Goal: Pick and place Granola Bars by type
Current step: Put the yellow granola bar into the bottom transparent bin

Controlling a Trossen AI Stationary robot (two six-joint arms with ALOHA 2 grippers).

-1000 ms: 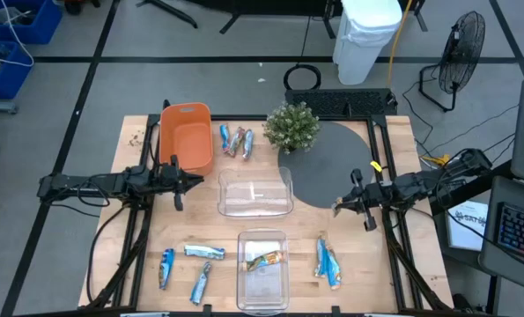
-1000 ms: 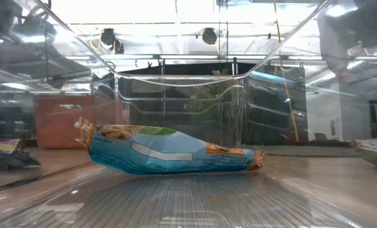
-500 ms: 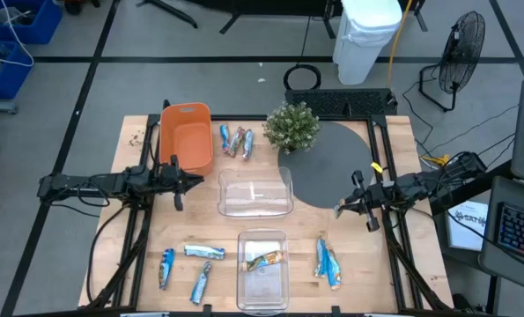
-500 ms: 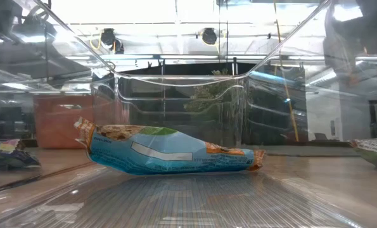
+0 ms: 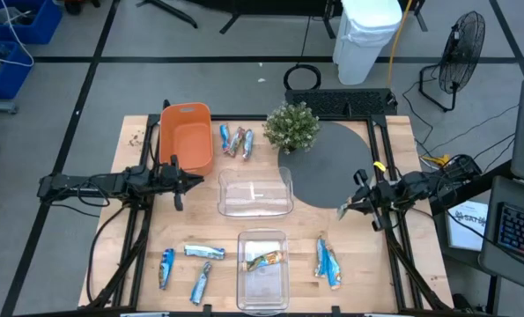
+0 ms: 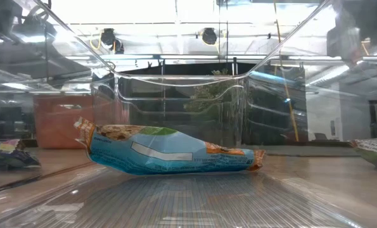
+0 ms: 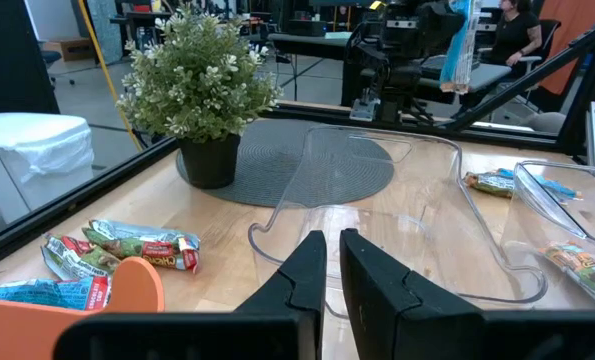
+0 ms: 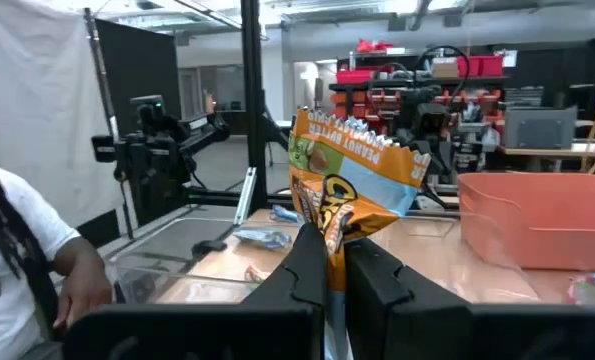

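Blue-and-silver granola bars lie in several spots: a cluster at the far edge [image 5: 235, 141], three at the near left [image 5: 191, 264], two at the near right [image 5: 326, 261], and one inside the near clear bin [image 5: 263, 260], which also fills the low view [image 6: 169, 152]. My right gripper [image 5: 343, 210] hovers over the table's right half by the grey mat, shut on one bar [image 8: 352, 180]. My left gripper [image 5: 188, 182] waits shut beside the orange bin [image 5: 185, 138], touching nothing. My right gripper pinches one crimped end of a blue-and-orange bar [image 8: 329, 222] between its two fingers. The rest of the wrapper hangs down below the fingers. In the left wrist view the bar [image 7: 460, 50] hangs below the gripper, lifted clear of the table.
A second clear bin [image 5: 255, 194] sits mid-table, between the orange bin and the grey round mat [image 5: 332, 163]. A potted plant [image 5: 292, 128] stands at the far edge. A person [image 8: 37, 270] shows beyond the table in the right wrist view.
My right gripper, still shut on the bar, has shifted a little toward the table's right edge. The left arm and the bars on the table have stayed put.
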